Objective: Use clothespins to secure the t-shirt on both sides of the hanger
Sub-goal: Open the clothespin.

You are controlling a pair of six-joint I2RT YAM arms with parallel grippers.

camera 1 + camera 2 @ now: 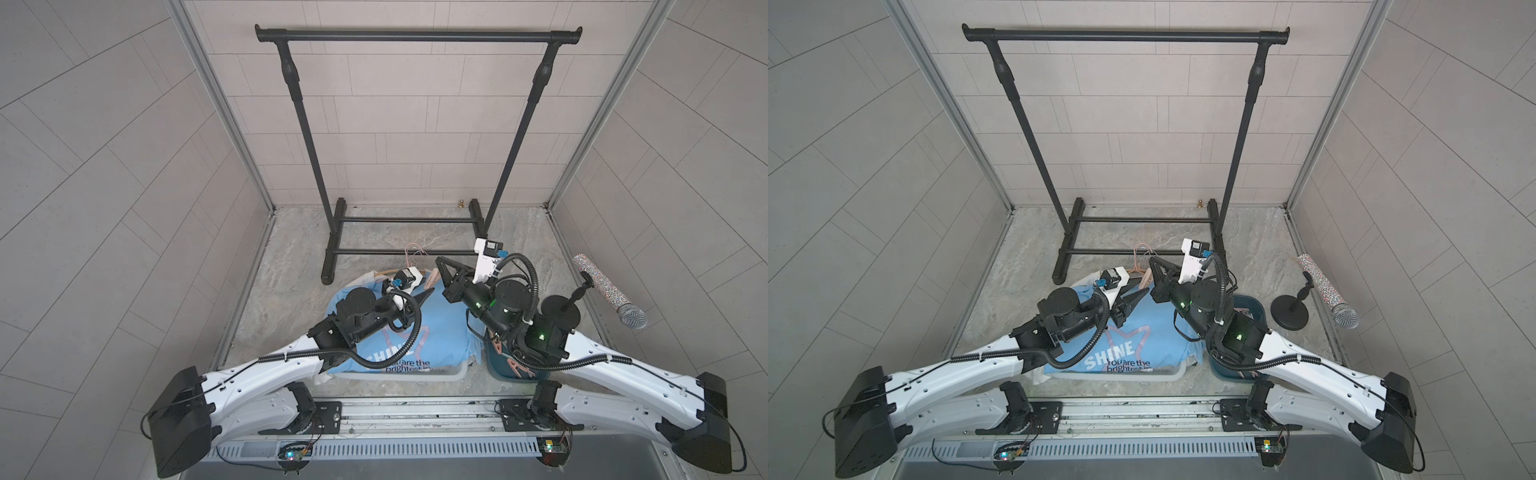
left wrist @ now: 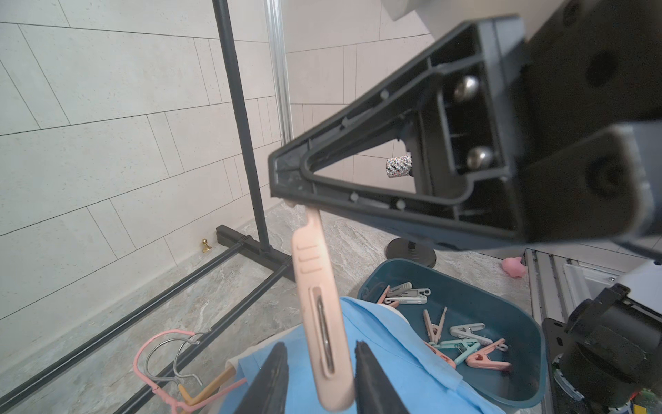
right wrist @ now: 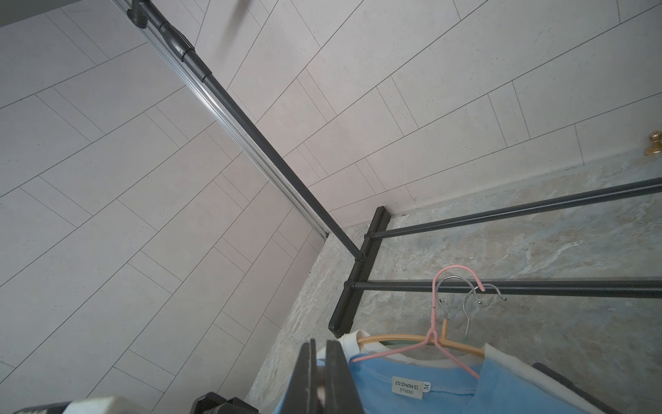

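In a top view both arms (image 1: pixel 361 322) cover much of the t-shirt (image 1: pixel 440 332) and teal bin (image 1: pixel 500 372). Left wrist view: the right gripper (image 2: pixel 283 186) pinches the top of a peach clothespin (image 2: pixel 315 286), and the left gripper (image 2: pixel 320 343) flanks its lower end, jaws parted. Right wrist view: hangers (image 3: pixel 394 338) sit in the shirt's collar.

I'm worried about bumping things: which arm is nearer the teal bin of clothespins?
Right. The right arm stretches directly above the teal bin. The left arm lies over the blue t-shirt, apart from the bin, with the left gripper around the peach clothespin.
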